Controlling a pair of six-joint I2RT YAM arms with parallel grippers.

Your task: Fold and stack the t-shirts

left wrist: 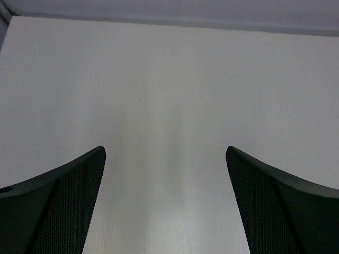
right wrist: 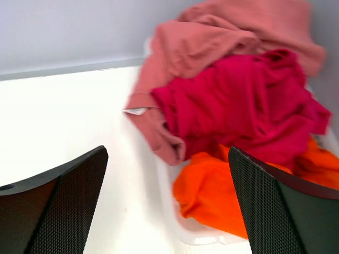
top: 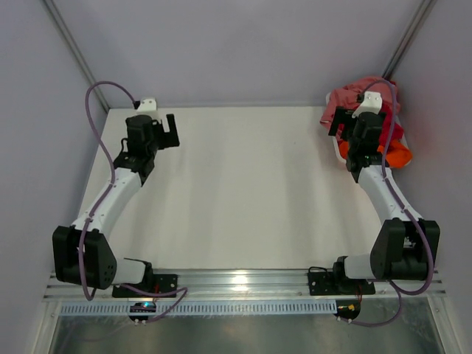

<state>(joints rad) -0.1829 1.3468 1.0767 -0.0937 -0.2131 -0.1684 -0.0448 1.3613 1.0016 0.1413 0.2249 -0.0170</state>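
Pink, crimson and orange t-shirts (right wrist: 238,106) heaped — left gripper (left wrist: 165,149) and right gripper (right wrist: 168,149) released.

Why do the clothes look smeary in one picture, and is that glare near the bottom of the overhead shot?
Right wrist view: the crimson t-shirt and salmon-pink t-shirt look soft, likely motion or focus blur. Top external view: yes, a bright reflection on the metal rail. Left wrist view: even light, faint sheen streaks on the table, no hard shadows.
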